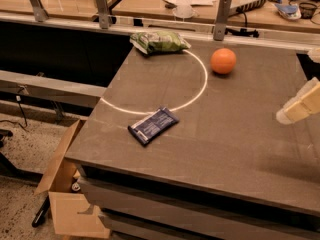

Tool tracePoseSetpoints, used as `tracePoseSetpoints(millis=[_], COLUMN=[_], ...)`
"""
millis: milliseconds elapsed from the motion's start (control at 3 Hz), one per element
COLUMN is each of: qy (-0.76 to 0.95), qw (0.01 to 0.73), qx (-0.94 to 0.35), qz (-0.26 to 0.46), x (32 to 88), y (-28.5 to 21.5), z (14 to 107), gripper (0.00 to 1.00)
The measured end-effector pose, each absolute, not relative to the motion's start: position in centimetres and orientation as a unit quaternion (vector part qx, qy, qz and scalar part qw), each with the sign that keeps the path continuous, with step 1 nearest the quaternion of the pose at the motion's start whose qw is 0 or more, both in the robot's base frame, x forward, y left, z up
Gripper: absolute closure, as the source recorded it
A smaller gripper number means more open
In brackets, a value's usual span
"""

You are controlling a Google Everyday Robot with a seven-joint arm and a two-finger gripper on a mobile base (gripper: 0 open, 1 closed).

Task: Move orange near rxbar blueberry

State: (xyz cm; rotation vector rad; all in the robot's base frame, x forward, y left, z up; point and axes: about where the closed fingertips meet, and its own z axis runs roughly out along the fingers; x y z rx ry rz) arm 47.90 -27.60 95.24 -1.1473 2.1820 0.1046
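Observation:
The orange [223, 61] sits on the dark table [235, 134] toward the back, right of the middle. The rxbar blueberry [153, 125], a flat dark blue wrapper, lies near the table's front left, well apart from the orange. My gripper [299, 105] shows only as a pale finger tip at the right edge of the view, above the table, to the right of and nearer than the orange. It touches neither object.
A puffy green snack bag [160, 41] lies at the back left of the table. A bright arc of light [200, 91] crosses the tabletop. An open cardboard box [67, 194] stands on the floor at the front left. A railing with posts [222, 18] runs behind the table.

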Motion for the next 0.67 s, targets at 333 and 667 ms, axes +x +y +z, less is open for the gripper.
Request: tracePoseSetpoints(millis=[333,667], qy=[0.815,0.816], qw=[0.403,0.398], qx=[-0.415,-0.418], qz=[0.027,0.029], x=[53.14,52.69], y=[-30.1,-29.75], z=[95.4,95.42], gripper=[0.0,0.0])
